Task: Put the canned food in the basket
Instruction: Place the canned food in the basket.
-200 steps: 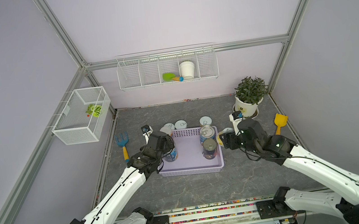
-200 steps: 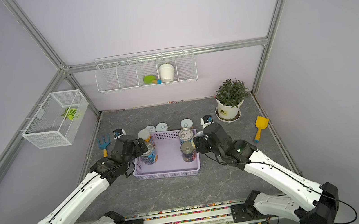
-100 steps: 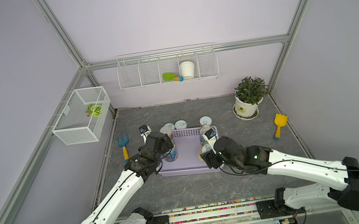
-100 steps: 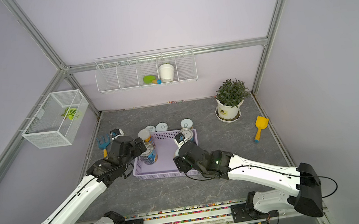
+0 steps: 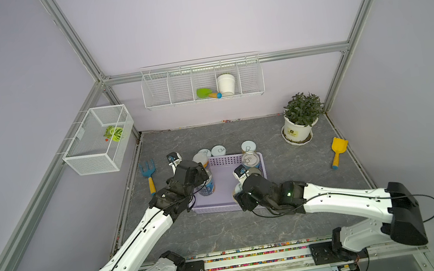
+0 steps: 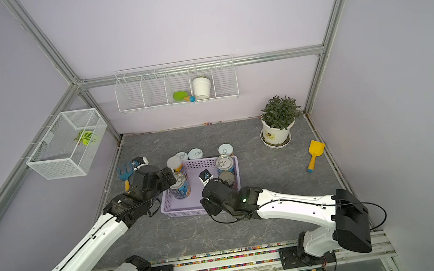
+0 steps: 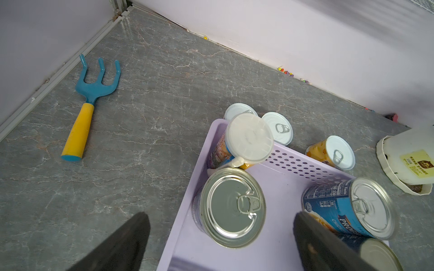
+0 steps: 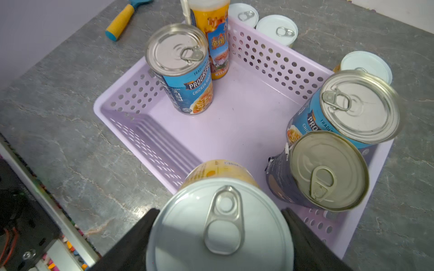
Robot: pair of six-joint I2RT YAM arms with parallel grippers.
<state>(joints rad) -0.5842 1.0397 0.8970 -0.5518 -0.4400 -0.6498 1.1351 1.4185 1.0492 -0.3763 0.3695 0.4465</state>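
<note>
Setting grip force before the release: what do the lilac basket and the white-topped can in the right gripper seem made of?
The basket: moulded plastic by the look, matte lilac, walls punched with rows of round holes. The white-topped can, held in the right gripper: probably metal, its lid coated smooth white with a bare silvery pull tab; the yellow label could be paper or print.

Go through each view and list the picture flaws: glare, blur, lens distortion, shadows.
Right wrist view: the white-lidded can, close to the lens, fills the bottom edge; the tall blue can leans outward from wide-angle distortion. Left wrist view: the silver lid mirrors the light, and the wall is streaked with bands. Both top views: even soft light, only faint shadows on the tabletop.
</note>
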